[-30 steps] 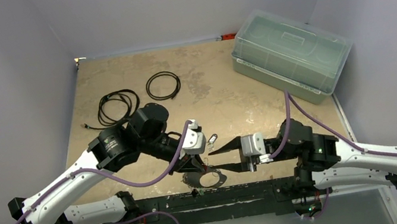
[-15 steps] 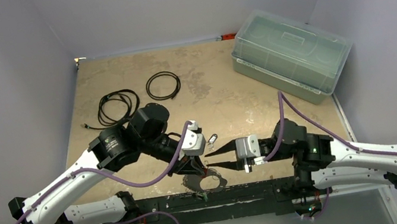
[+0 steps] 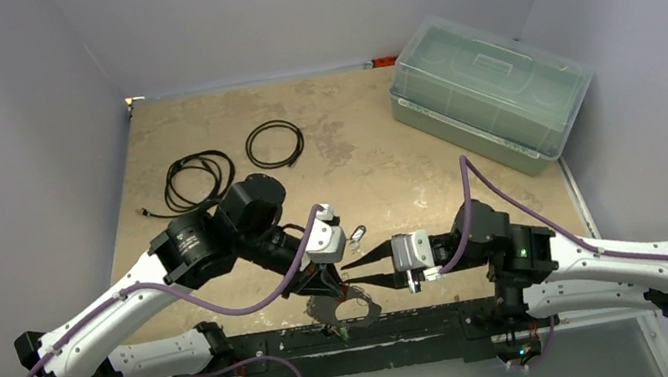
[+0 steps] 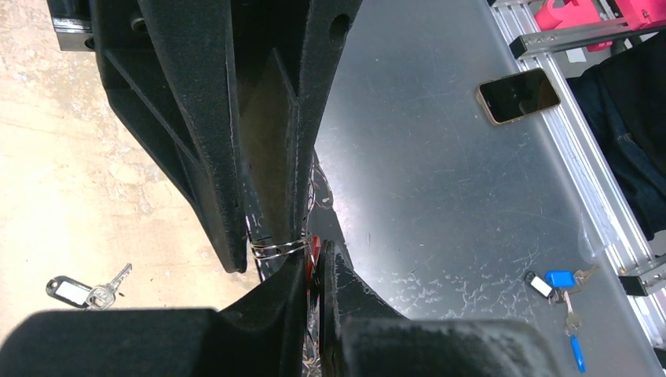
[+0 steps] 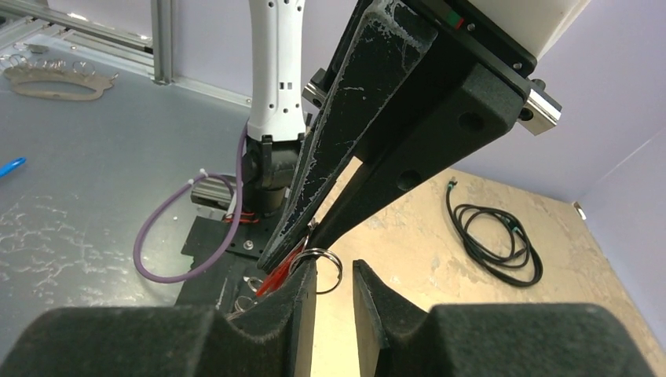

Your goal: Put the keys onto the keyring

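Observation:
My left gripper [image 3: 333, 286] hangs over the table's front edge, shut on a red-headed key [image 5: 279, 276] that carries a small silver split ring [image 5: 328, 269]. The red shows between its pads in the left wrist view [image 4: 314, 253]. The flat dark grey keyring [image 3: 341, 307] with a large hole hangs just below it by the black rail. My right gripper [image 3: 355, 274] is open a little, and its left fingertip [image 5: 302, 287] overlaps the split ring. Another key with a white tag [image 3: 356, 236] lies on the table beyond both grippers.
A clear lidded box [image 3: 493, 97] stands at the back right. Two black cable coils [image 3: 274, 143] [image 3: 197, 180] lie at the back left. The black base rail [image 3: 412, 323] runs along the front edge. A phone [image 4: 518, 94] and blue-tagged keys [image 4: 559, 280] lie on the metal bench.
My right gripper has moved slightly left beside the left gripper and its fingers have narrowed. The left arm has stayed still.

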`<state>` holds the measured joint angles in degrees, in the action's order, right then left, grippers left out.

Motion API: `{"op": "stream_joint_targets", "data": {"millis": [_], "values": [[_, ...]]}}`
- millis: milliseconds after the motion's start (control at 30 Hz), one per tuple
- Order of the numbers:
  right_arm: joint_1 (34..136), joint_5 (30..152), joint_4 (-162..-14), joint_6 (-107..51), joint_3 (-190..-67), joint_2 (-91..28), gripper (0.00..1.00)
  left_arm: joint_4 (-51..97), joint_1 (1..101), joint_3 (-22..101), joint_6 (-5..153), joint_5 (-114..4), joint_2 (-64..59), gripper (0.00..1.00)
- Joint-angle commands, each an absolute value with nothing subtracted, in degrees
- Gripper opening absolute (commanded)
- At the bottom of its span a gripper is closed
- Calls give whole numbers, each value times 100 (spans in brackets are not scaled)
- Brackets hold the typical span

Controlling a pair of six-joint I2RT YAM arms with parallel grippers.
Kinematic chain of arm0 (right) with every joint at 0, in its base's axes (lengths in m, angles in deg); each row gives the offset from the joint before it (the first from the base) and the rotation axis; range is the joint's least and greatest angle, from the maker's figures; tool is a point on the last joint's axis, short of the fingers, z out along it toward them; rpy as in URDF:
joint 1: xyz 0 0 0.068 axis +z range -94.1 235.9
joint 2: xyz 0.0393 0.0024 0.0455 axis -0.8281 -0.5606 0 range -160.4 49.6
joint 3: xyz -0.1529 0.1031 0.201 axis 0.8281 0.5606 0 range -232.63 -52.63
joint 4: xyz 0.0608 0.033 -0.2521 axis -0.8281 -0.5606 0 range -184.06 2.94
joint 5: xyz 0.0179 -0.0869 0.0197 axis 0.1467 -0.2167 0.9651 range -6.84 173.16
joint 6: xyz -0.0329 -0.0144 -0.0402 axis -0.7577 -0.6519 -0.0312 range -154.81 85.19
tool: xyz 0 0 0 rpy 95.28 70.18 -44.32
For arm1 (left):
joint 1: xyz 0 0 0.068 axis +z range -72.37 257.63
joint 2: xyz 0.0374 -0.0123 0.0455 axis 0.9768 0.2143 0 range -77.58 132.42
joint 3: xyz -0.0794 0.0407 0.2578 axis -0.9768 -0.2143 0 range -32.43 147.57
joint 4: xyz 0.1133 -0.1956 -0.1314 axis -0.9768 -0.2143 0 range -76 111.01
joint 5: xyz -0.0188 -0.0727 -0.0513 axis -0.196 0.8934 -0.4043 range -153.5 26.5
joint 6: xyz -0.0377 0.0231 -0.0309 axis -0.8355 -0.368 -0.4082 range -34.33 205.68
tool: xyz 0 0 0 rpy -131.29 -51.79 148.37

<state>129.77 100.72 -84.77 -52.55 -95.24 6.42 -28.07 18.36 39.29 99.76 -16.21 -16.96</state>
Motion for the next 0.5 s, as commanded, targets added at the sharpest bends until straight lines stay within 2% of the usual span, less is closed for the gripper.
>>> {"op": "stream_joint_targets", "data": {"millis": [0,67,133,200,367,467], "values": [[12990,10268,-8298,-5335,-9666,576,26,-2610,1821,4027,9953,-1406,-1729,0],[12990,10397,-8260,-5321,-9667,553,20,-2614,1812,4012,9924,-1469,-1721,0],[12990,10552,-8255,-5309,-9694,504,8,-2623,1804,4008,9910,-1562,-1712,0],[12991,10730,-8292,-5271,-9750,426,1,-2628,1801,4021,9896,-1645,-1718,0],[12991,10915,-8209,-4947,-9751,409,0,-2624,1804,4025,9871,-1870,-1854,0],[12990,10499,-7930,-4466,-9654,459,0,-2612,1798,4050,9860,-2179,-1985,0]]}}
